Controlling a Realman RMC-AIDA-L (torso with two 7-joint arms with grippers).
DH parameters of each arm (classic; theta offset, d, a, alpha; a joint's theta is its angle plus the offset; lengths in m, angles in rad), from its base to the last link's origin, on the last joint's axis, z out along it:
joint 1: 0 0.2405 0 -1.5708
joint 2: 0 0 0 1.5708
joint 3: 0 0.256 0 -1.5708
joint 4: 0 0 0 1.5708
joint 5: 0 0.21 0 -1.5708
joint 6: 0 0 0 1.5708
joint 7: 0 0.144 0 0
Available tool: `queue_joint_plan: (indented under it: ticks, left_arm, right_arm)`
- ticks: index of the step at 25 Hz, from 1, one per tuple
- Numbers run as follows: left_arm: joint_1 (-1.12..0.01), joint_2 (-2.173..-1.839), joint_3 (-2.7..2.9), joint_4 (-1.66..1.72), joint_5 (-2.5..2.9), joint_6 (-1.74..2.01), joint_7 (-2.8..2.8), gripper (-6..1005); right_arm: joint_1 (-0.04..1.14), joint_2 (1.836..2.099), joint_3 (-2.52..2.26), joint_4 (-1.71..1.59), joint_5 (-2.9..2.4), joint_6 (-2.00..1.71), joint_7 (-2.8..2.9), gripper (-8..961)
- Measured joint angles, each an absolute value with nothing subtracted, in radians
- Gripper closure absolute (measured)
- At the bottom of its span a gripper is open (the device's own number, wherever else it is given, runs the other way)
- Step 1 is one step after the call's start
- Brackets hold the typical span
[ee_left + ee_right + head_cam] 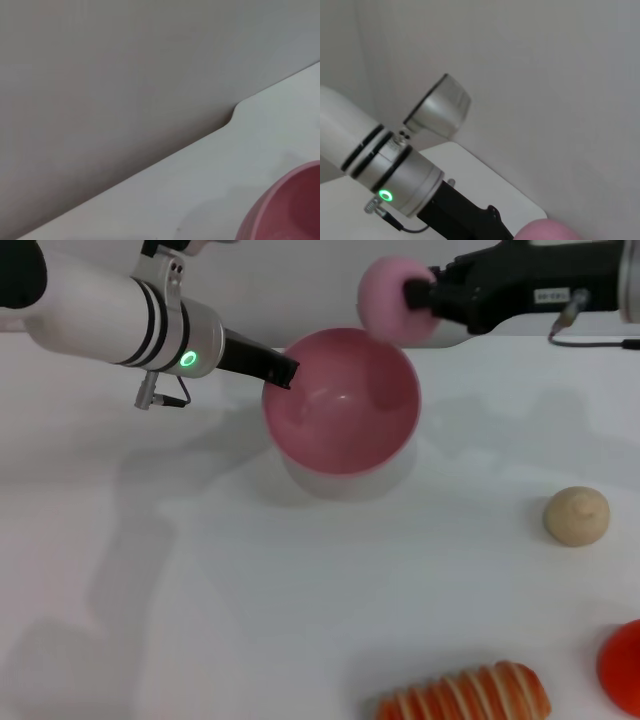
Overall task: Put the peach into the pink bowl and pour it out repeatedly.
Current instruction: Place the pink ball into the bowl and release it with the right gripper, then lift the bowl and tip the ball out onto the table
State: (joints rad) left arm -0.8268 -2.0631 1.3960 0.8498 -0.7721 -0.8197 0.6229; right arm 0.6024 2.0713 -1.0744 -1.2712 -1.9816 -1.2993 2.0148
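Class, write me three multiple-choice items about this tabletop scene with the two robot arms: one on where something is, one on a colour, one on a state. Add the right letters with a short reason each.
1. Where is the small matte pink toy peach?
A. lying in the bowl
B. held in the air by the right gripper, beyond the bowl's far rim
C. on the table beside the beige ball

2. What colour is the round ball lying on the white table?
A. beige
B. blue
C. green

3. What is the state of the glossy round pink plastic bowl?
A. upside down on the table
B. full of fruit
C. empty, tipped toward the camera, held at its rim by the left gripper

Answers:
1 B, the head view shows the fingers on the peach, off the table.
2 A, the ball is pale tan.
3 C, the inside shows bare.
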Motion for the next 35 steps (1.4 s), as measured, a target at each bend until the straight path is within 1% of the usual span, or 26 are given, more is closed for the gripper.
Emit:
queue_joint_plan:
  ticks: [3, 11, 14, 16, 22, 26, 30, 35]
  left_arm:
    - [-0.831, -2.063, 1.400, 0.852, -0.772, -0.820, 0.622, 952]
    - [-0.834, -2.063, 1.401, 0.850, -0.772, -0.821, 0.624, 952]
    - [-0.833, -2.063, 1.404, 0.855, -0.772, -0.812, 0.626, 952]
    - [-0.827, -2.065, 1.418, 0.864, -0.775, -0.794, 0.631, 952]
    - [-0.766, -2.065, 1.571, 0.954, -0.895, -0.662, 0.715, 952]
    - [-0.680, -2.065, 1.742, 1.027, -0.993, -0.427, 0.813, 952]
    - [-0.618, -2.065, 1.888, 1.073, -1.021, -0.214, 0.854, 952]
    - [-0.586, -2.064, 2.075, 1.070, -1.011, 0.081, 0.856, 952]
  right_arm:
    - [0.608, 2.072, -1.092, -1.236, -1.979, -1.266, 1.986, 852]
    - [0.594, 2.072, -1.082, -1.235, -1.940, -1.240, 1.978, 633]
    - [0.563, 2.071, -1.056, -1.252, -1.868, -1.238, 1.950, 500]
    - [0.515, 2.073, -1.027, -1.254, -1.746, -1.238, 1.862, 411]
    - [0.308, 2.073, -1.006, -1.133, -1.209, -1.287, 1.383, 411]
    - [0.211, 2.075, -0.987, -0.961, -0.936, -1.364, 1.113, 411]
    - [0.173, 2.075, -0.933, -0.750, -0.710, -1.483, 0.931, 411]
    - [0.167, 2.073, -0.832, -0.522, -0.550, -1.633, 0.811, 411]
